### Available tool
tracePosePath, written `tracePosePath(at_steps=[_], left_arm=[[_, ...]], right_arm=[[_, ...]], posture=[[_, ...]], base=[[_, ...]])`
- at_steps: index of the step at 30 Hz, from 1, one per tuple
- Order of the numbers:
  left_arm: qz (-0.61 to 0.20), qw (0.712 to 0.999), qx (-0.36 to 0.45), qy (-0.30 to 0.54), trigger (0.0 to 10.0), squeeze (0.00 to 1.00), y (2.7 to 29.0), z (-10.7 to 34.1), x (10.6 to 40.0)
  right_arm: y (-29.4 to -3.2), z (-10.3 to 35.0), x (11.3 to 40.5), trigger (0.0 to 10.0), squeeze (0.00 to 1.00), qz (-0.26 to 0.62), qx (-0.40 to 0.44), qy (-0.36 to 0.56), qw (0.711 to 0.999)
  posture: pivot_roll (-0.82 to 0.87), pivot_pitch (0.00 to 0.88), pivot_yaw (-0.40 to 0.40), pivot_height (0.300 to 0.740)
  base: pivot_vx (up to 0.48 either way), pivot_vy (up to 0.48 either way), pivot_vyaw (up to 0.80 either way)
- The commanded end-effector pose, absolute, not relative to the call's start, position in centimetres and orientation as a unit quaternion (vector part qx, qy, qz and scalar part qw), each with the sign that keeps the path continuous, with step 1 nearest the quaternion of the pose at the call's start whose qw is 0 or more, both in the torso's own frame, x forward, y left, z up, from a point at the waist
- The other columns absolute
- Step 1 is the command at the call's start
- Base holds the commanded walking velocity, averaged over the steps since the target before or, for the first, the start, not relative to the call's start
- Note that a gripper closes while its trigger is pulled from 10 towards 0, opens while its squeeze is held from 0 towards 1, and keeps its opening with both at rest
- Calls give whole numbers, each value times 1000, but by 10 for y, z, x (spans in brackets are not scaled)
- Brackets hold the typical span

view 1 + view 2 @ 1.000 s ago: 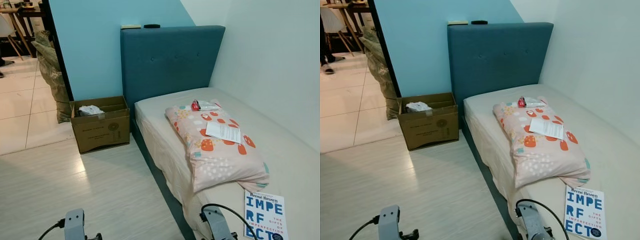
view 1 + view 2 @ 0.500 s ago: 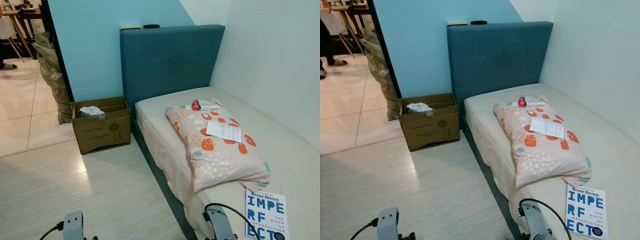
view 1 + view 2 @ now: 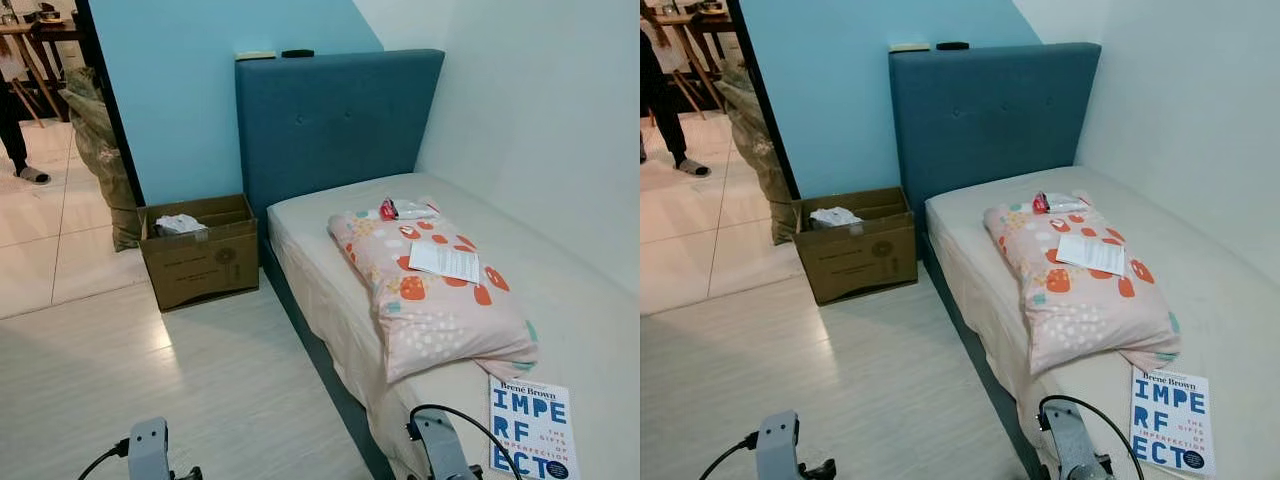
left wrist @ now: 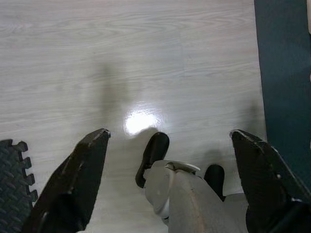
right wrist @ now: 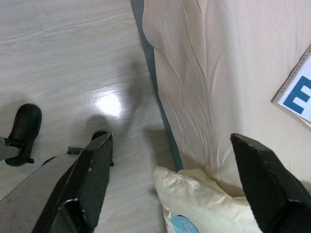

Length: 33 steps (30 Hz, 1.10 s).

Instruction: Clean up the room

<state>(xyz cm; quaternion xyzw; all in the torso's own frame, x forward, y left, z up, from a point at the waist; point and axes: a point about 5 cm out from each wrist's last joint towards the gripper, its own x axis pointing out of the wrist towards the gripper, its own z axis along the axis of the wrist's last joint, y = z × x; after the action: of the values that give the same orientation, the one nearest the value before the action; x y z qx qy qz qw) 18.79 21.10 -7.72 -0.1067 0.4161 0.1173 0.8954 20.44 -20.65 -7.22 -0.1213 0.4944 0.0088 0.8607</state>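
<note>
On the bed [image 3: 590, 330], clear of the white wall, lies a pink pillow [image 3: 430, 290] with orange and white spots. A white sheet of paper [image 3: 445, 262] rests flat on top of the pillow. A small red and white wrapper [image 3: 400, 210] sits at the pillow's far end, near the blue headboard [image 3: 335, 120]. Close to the near end of the bed lies a white book [image 3: 527, 428] with big blue letters on its cover, just past the pillow's corner.

Beside the bed, on the pale wood floor [image 3: 150, 380], stands an open brown cardboard box [image 3: 200, 250] with some crumpled white stuff [image 3: 180, 223] inside. A big stuffed sack [image 3: 100, 150] leans behind the box. A person's leg [image 3: 15, 135] is seen far off on the tiles.

Both arms hang low. The left gripper [image 4: 165, 184] points down at the floor with its two black fingers [image 4: 80, 179] wide apart, holding nothing. The right gripper [image 5: 170, 184] hangs by the bed's edge, fingers [image 5: 262, 184] wide apart too, with a cream cushion [image 5: 204, 204] below it.
</note>
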Motion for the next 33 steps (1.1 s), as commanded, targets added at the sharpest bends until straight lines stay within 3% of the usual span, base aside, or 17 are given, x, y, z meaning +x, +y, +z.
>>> tracePosePath(at_steps=[1, 3, 4, 5, 6, 28, 33], left_arm=[[119, 891, -114, 423, 10000, 1000, 209, -79, 186], [121, 891, -109, 423, 10000, 1000, 210, -78, 187], [125, 892, -108, 422, 10000, 1000, 211, -78, 188], [128, 892, -107, 421, 10000, 1000, 212, -77, 188], [128, 893, -106, 418, 10000, 0, 212, -77, 189], [121, 892, -99, 425, 10000, 0, 215, -78, 185], [124, 882, -95, 444, 10000, 0, 221, -86, 166]], right_arm=[[-208, -69, 209, 10000, 1000, 7, -127, 487, 864], [-209, -69, 210, 10000, 1000, 1, -126, 486, 865], [-207, -69, 210, 10000, 251, 3, -123, 487, 864], [-207, -69, 210, 10000, 251, 4, -121, 488, 864], [-206, -69, 211, 10000, 0, 3, -115, 486, 866], [-199, -68, 214, 10000, 0, 15, -109, 475, 873], [-195, -71, 210, 10000, 0, 37, -121, 478, 869]], posture=[[-43, 0, -51, 726], [-36, 0, -49, 726], [-35, 0, -49, 726], [-35, 0, -49, 726], [-34, 0, -52, 726], [-13, 0, -59, 726], [6, 0, -60, 726]], base=[[0, 0, 0], [0, 0, 0], [0, 0, 0], [0, 0, 0], [0, 0, 0], [0, 0, 0], [0, 0, 0]])
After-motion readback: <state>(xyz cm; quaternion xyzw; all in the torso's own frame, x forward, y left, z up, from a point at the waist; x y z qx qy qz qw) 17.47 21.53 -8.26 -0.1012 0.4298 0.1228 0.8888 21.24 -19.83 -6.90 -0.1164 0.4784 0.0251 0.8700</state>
